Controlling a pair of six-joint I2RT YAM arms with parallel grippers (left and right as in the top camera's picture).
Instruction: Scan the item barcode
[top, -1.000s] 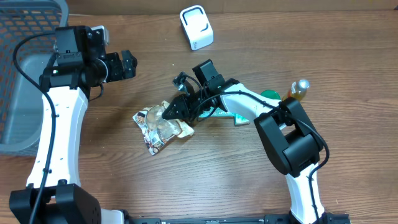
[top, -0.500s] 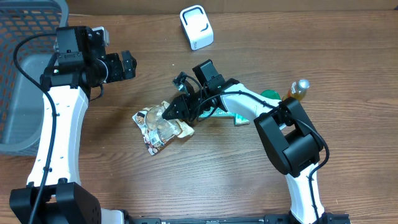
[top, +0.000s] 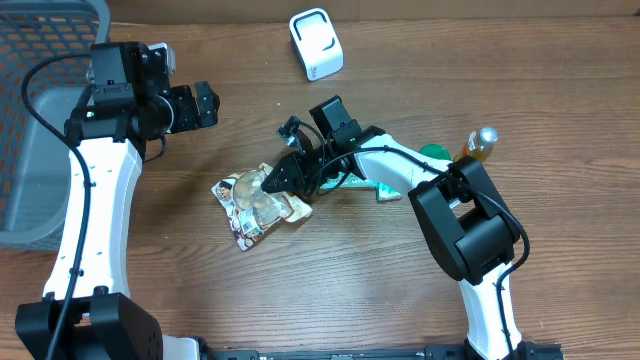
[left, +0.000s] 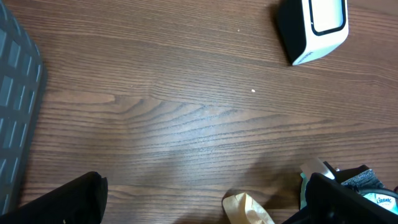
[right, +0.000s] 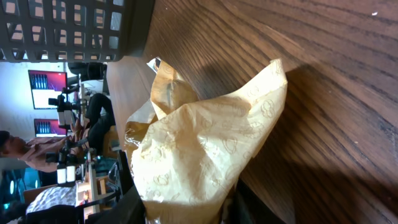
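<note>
The right gripper (top: 272, 180) pinches the crumpled snack packet (top: 245, 200) on a wooden table (top: 350, 290); its two fingers are closed on the packet's upper edge, and the rest of the printed foil spreads out on the wood beyond and below the fingertips. In the right wrist view the pale, patterned wrapper (right: 205, 149) bulges out from between the dark fingers (right: 134, 205) at the bottom of the frame, its far end lying on the table — no barcode can be made out on the side that shows.

The left gripper (top: 203, 103) hangs over bare wood, well apart from the packet, its fingers spread wide and holding nothing. Its own camera shows the two black fingers (left: 71, 199) at opposite lower corners, with a scrap of the wrapper (left: 249, 210) near the one on the right of the frame.

The white scanner (top: 316, 44) stands ahead of the left fingers, toward that same side — well clear of both grippers. A grey mesh basket (top: 40, 110) sits behind the left gripper at the table's edge. An amber bottle (top: 480, 143) with a silver cap stands behind the right arm's elbow, far from its fingers.
</note>
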